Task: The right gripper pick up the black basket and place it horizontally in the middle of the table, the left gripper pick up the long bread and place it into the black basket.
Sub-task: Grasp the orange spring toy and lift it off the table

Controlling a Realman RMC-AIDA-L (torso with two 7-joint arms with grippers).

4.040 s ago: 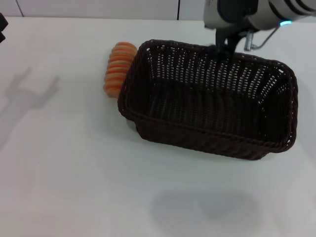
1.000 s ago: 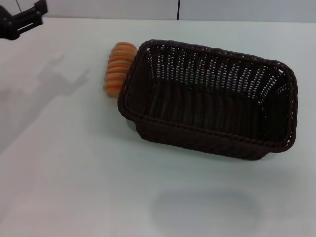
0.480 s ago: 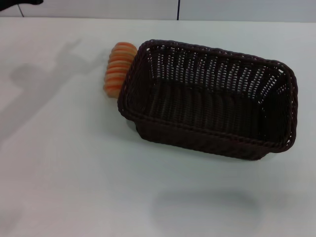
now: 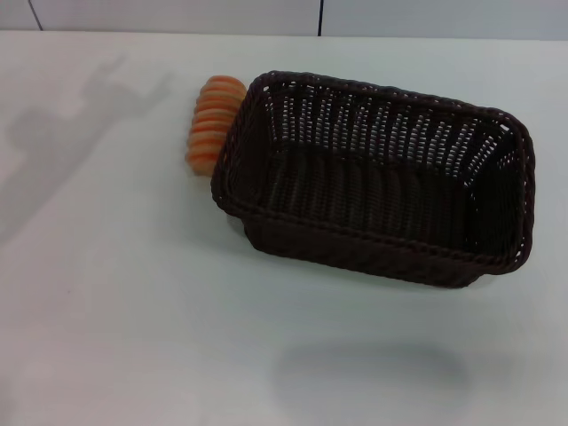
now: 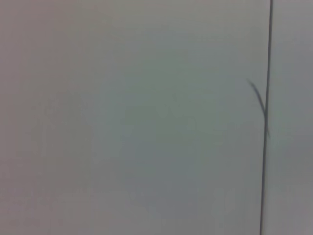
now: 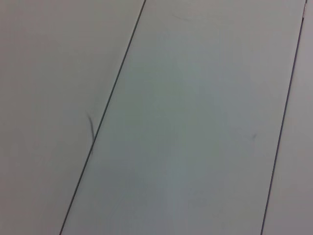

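Note:
The black basket [image 4: 382, 177] lies lengthwise across the middle of the white table [image 4: 115, 311] in the head view, open side up and empty inside. The long bread [image 4: 213, 122], orange-tan with pale ridges, lies on the table right against the basket's left end. Neither gripper shows in any view. Only a shadow of the left arm falls on the table at the far left. The two wrist views show plain pale panels with thin dark seams.
A pale wall with a dark vertical seam [image 4: 320, 16] runs along the table's far edge. A faint grey shadow lies on the table in front of the basket.
The left gripper, seen at the top left corner a second ago, has gone out of view; its shadow on the table has shifted. The right gripper left the basket's far rim earlier.

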